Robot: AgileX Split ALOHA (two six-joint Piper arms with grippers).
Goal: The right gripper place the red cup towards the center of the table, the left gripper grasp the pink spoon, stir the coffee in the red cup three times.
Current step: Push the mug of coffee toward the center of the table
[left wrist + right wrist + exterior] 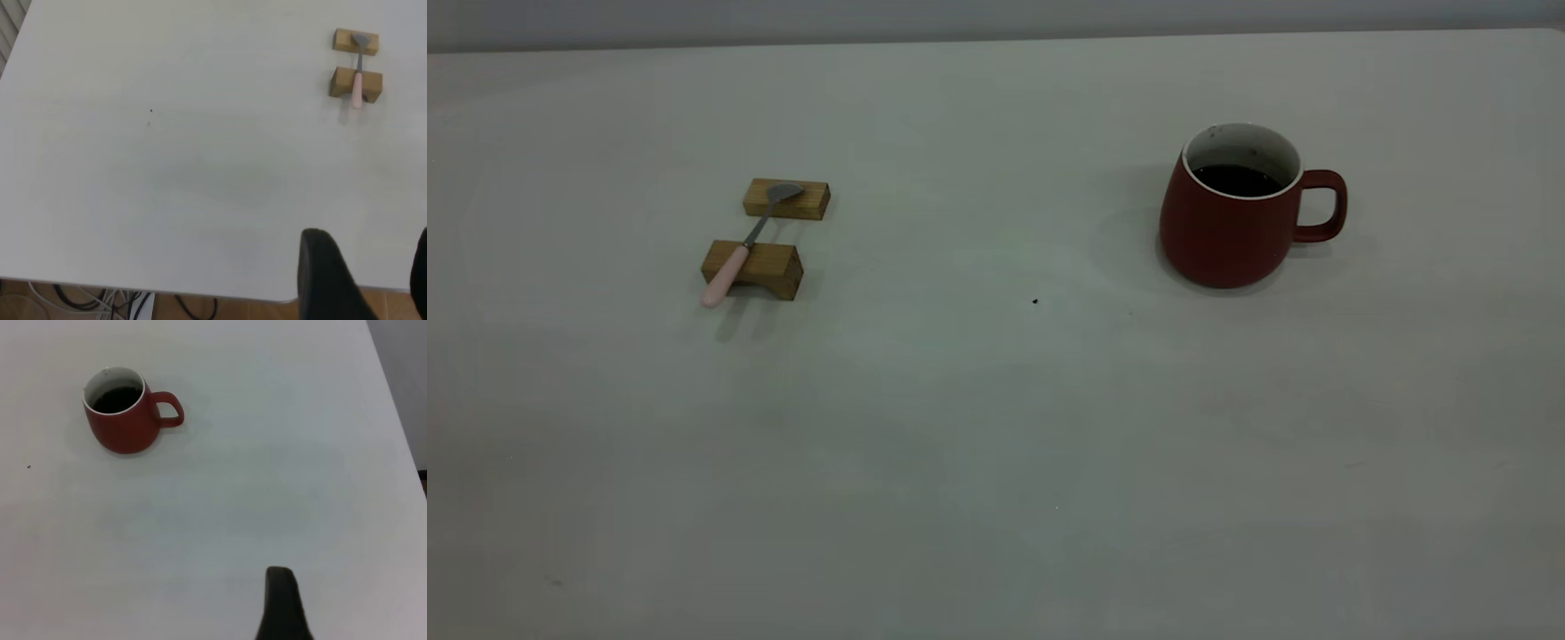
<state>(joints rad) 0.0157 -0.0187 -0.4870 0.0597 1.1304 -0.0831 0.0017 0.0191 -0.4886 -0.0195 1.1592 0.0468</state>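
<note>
Far ahead of the left gripper (363,273), whose dark fingers are standing wide apart over the table (996,427) edge, the pink spoon (738,253) is lying across two wooden blocks (769,236). Well beyond the right gripper (283,603), the red cup (125,417) is holding coffee (115,399); I cannot tell that gripper's opening.

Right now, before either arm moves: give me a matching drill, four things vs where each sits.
Things:
1. red cup
2. pink spoon
3. coffee
4. wooden blocks

Places:
A. across the two blocks
B. inside the cup
C. right part of the table, handle pointing right
D. on the table's left part, under the spoon

Pairs: 1-C, 2-A, 3-B, 4-D
</note>
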